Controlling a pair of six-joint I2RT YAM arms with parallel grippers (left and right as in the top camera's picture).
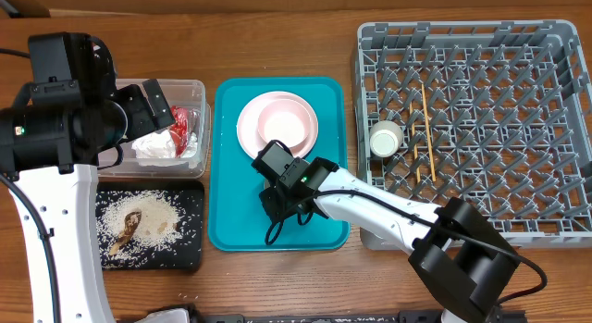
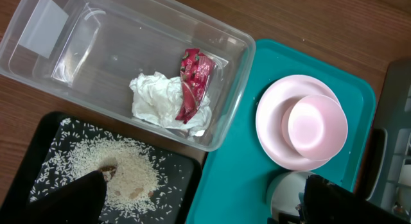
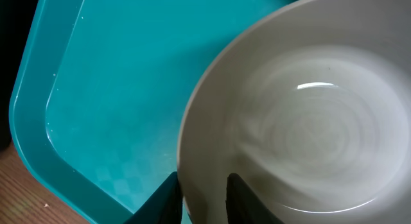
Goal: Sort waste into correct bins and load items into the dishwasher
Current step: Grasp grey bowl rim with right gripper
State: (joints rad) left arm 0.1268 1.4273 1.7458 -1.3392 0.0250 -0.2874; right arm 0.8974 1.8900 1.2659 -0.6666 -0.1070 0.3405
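Note:
My right gripper (image 1: 282,198) (image 3: 202,192) is closing on the rim of the pale grey-green bowl (image 3: 308,121) (image 2: 286,189): one finger inside, one outside. The bowl sits low on the teal tray (image 1: 231,221). Behind it a pink bowl (image 1: 282,124) rests in the pink plate (image 1: 248,129). My left gripper (image 1: 148,105) (image 2: 199,208) hangs open above the clear tub (image 1: 199,92), which holds the napkin (image 2: 154,99) and red wrapper (image 2: 192,83). Rice (image 1: 153,217) lies on the black tray (image 1: 190,249). The white cup (image 1: 386,138) and chopsticks (image 1: 428,129) lie in the dish rack (image 1: 555,129).
The rack fills the right side of the table, right next to the teal tray. My right arm stretches from the front right across the rack's near corner. The left arm's white column stands at the far left, beside the black tray.

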